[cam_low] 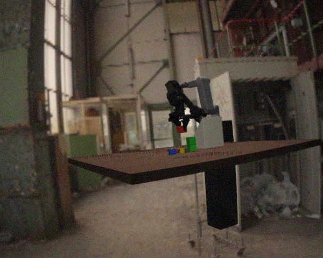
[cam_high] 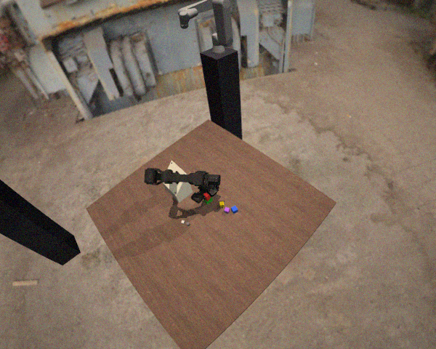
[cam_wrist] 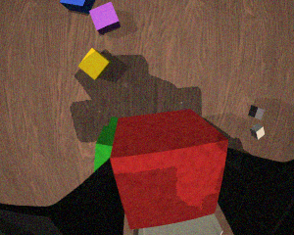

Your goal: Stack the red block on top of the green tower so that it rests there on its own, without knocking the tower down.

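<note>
My gripper (cam_high: 207,195) (cam_low: 181,129) (cam_wrist: 160,152) is shut on the red block (cam_high: 207,195) (cam_low: 180,129) (cam_wrist: 167,168) and holds it in the air. The green tower (cam_high: 208,201) (cam_low: 191,144) (cam_wrist: 103,154) stands upright on the table, two blocks high. In the exterior view the red block is higher than the tower top and to its left, with a gap between them. In the wrist view the red block hides most of the tower, whose left part shows beside it. From above, the red block and gripper partly cover the tower.
A yellow block (cam_high: 221,203) (cam_low: 182,150) (cam_wrist: 93,64) lies near the tower, with a purple block (cam_high: 227,209) (cam_wrist: 105,18) and a blue block (cam_high: 234,209) (cam_low: 171,151) (cam_wrist: 77,4) beyond. A small white block (cam_high: 182,222) (cam_wrist: 258,131) and a small grey block (cam_high: 187,224) (cam_wrist: 256,112) lie on the other side.
</note>
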Controlling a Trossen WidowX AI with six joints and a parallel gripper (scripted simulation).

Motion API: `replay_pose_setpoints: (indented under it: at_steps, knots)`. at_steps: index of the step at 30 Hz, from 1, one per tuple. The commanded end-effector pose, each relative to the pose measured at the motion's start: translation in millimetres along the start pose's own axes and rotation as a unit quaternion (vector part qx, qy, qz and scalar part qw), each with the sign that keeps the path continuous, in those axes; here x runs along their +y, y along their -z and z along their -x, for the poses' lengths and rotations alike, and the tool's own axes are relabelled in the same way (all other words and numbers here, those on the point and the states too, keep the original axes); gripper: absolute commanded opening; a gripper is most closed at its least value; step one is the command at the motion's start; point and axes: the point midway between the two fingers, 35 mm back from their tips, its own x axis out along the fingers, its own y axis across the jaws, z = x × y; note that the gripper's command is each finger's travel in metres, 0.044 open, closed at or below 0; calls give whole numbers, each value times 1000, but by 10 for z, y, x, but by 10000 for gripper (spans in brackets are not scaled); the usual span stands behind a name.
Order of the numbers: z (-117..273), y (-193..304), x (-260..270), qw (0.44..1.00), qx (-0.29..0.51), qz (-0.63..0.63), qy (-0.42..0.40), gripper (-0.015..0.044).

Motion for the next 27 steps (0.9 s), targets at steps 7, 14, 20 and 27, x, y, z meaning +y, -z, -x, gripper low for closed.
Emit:
replay_pose_setpoints:
  at_steps: [7, 14, 20, 27]
  knots:
    - [-37, 366, 375, 1000, 4, -1, 6, 0]
    - [-49, 365, 376, 1000, 4, -1, 6, 0]
    - [-271, 366, 372, 1000, 4, -1, 6, 0]
    - [-325, 370, 369, 1000, 4, -1, 6, 0]
